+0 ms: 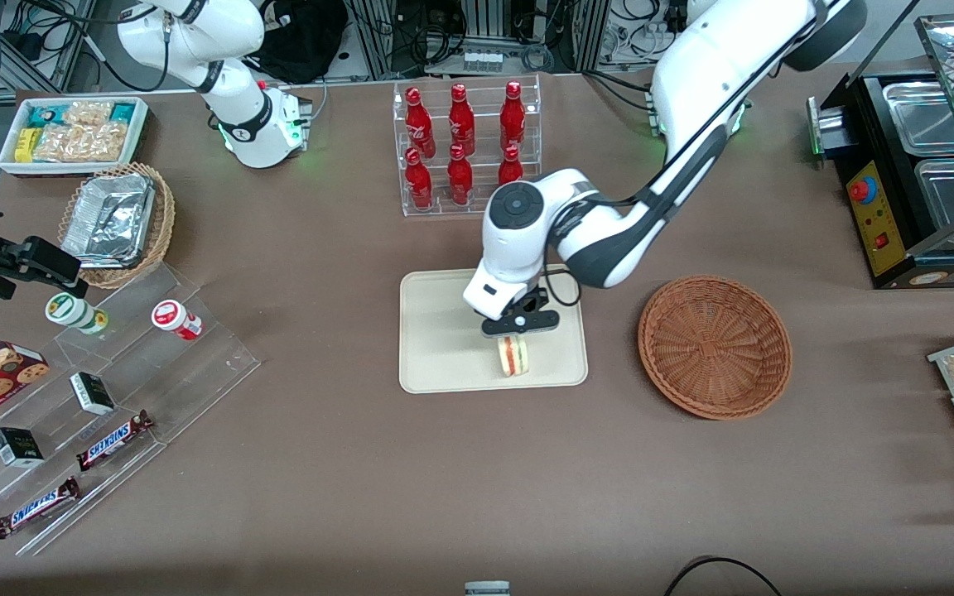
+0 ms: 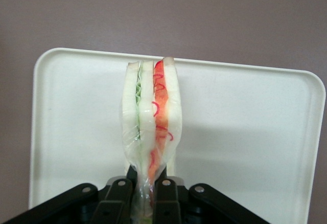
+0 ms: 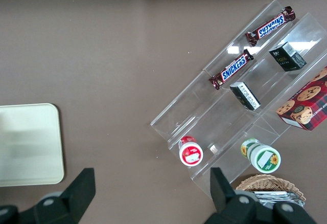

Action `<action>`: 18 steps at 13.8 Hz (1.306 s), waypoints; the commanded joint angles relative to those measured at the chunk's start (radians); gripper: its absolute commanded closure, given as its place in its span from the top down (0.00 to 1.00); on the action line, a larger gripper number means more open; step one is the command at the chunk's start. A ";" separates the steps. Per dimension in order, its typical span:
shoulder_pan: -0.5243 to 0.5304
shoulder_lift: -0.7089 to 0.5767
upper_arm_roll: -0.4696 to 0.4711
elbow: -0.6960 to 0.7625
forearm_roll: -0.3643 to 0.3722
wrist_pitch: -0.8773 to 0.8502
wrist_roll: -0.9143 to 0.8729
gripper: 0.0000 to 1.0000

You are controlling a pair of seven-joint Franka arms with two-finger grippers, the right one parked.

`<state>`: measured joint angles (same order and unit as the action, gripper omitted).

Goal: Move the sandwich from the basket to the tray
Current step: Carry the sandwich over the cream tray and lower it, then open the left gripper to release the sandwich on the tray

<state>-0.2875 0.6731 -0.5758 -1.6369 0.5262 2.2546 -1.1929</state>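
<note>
My left gripper (image 1: 517,333) is over the cream-beige tray (image 1: 436,331), shut on the sandwich (image 1: 514,355). The sandwich is a plastic-wrapped white bread wedge with a red and green filling stripe, and it hangs from the fingers at the tray's side nearer the front camera. In the left wrist view the sandwich (image 2: 152,127) is pinched at its narrow end between the black fingers (image 2: 118,199), with the tray (image 2: 245,132) beneath it. The reddish-brown wicker basket (image 1: 715,345) sits empty beside the tray, toward the working arm's end of the table.
A clear rack of red bottles (image 1: 465,147) stands farther from the camera than the tray. A foil-lined wicker basket (image 1: 117,222), a white snack bin (image 1: 73,135) and clear stepped shelves (image 1: 104,414) with candy bars lie toward the parked arm's end. A black food warmer (image 1: 916,182) stands at the working arm's end.
</note>
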 commanded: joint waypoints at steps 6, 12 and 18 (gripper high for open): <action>-0.067 0.060 0.004 -0.015 0.097 0.057 -0.039 0.16; -0.071 0.059 0.004 -0.037 0.097 0.037 -0.042 1.00; -0.027 -0.059 0.002 -0.034 0.077 -0.010 -0.066 1.00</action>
<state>-0.3346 0.6985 -0.5729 -1.6499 0.6032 2.2775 -1.2215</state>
